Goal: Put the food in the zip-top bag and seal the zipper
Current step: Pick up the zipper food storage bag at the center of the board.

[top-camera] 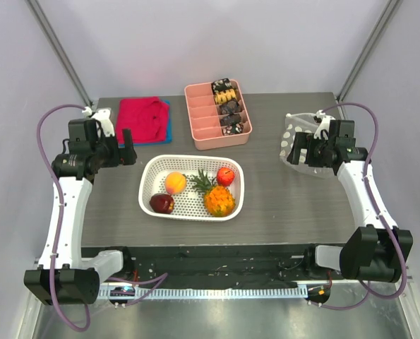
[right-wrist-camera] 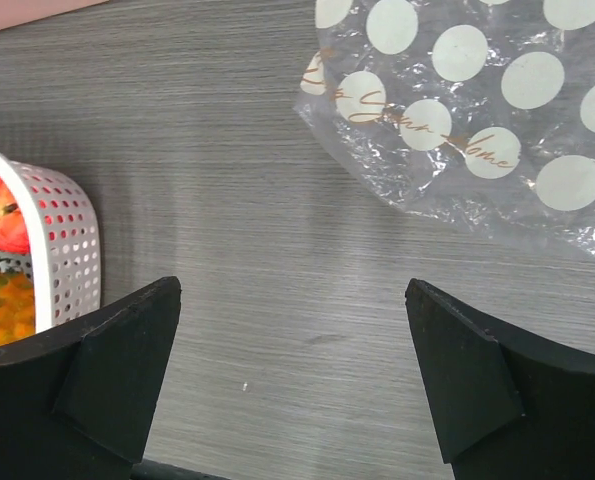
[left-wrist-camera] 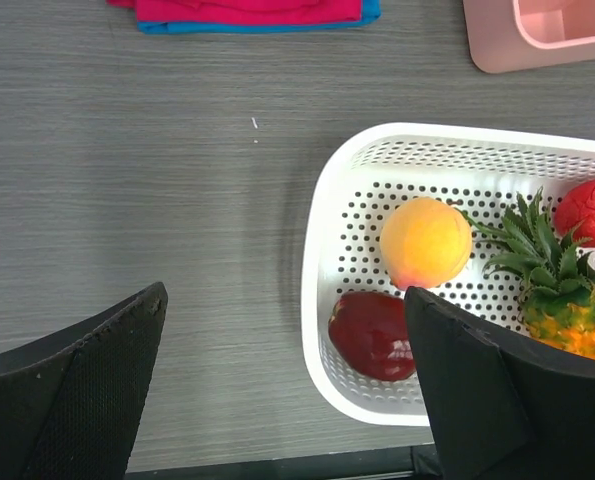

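The four toy fruits lie in a white perforated basket (top-camera: 147, 185) at the table's middle: orange peach (top-camera: 175, 182), dark red apple (top-camera: 162, 203), small red apple (top-camera: 226, 176), pineapple (top-camera: 219, 200). The left wrist view shows the peach (left-wrist-camera: 425, 243), the dark apple (left-wrist-camera: 372, 335) and the pineapple (left-wrist-camera: 567, 315). The clear dotted bag (top-camera: 299, 123) lies flat at the right, empty, also in the right wrist view (right-wrist-camera: 477, 110); its zipper is not distinguishable. My left gripper (top-camera: 128, 154) is open and empty left of the basket (left-wrist-camera: 285, 292). My right gripper (top-camera: 293, 150) is open and empty over the bag's near edge (right-wrist-camera: 292, 285).
A pink divided tray (top-camera: 197, 123) with rolled cloth pieces stands behind the basket. A red cloth (top-camera: 140, 119) on a blue one lies at the back left. Bare grey table lies between the basket and the bag.
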You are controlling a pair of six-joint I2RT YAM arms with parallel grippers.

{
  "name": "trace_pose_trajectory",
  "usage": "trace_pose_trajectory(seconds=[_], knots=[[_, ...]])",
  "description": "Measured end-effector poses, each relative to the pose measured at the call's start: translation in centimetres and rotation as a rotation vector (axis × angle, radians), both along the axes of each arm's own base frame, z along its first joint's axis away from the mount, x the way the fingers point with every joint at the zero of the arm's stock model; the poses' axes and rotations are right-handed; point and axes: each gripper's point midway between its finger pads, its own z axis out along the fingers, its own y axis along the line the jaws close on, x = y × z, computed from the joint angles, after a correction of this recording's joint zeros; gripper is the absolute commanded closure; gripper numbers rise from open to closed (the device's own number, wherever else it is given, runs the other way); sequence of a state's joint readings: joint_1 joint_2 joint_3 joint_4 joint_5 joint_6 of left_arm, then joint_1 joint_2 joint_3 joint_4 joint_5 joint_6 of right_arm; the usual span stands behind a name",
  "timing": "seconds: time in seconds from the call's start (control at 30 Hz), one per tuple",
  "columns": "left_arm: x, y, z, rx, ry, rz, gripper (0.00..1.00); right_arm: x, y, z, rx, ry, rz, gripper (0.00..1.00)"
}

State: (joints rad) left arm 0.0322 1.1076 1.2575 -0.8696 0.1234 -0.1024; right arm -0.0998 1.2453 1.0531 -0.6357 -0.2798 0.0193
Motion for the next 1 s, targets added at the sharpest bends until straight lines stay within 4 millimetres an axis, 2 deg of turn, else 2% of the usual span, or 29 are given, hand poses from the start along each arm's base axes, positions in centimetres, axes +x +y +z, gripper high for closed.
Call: trace_pose_trajectory(seconds=[0.13, 0.33, 0.5, 0.63, 0.8, 1.0], knots=[[0.2, 0.2, 0.1, -0.009, -0.005, 0.030, 0.00, 1.1, -0.9, -0.3, -0.033, 0.022, -0.031, 0.00], [1.3, 2.6, 1.1, 0.046, -0.066, 0.177, 0.00, 3.3, -2.4, -0.7, -0.086, 0.057, -0.077, 0.00], [1.8, 3.4, 0.4, 0.072, -0.038, 0.219, 0.00, 5.7, -3.3, -1.6, -0.111, 0.105, -0.099, 0.01], [2.1, 3.4, 0.0, 0.061, -0.033, 0.227, 0.00, 8.4, -4.1, -2.8, -0.129, 0.139, -0.128, 0.05], [2.5, 3.3, -0.5, 0.053, -0.047, 0.226, 0.00, 11.9, -5.0, -4.1, -0.138, 0.164, -0.173, 0.05], [2.6, 2.9, -1.7, 0.042, -0.020, 0.210, 0.00, 15.7, -7.0, -5.2, -0.189, 0.166, -0.226, 0.04]])
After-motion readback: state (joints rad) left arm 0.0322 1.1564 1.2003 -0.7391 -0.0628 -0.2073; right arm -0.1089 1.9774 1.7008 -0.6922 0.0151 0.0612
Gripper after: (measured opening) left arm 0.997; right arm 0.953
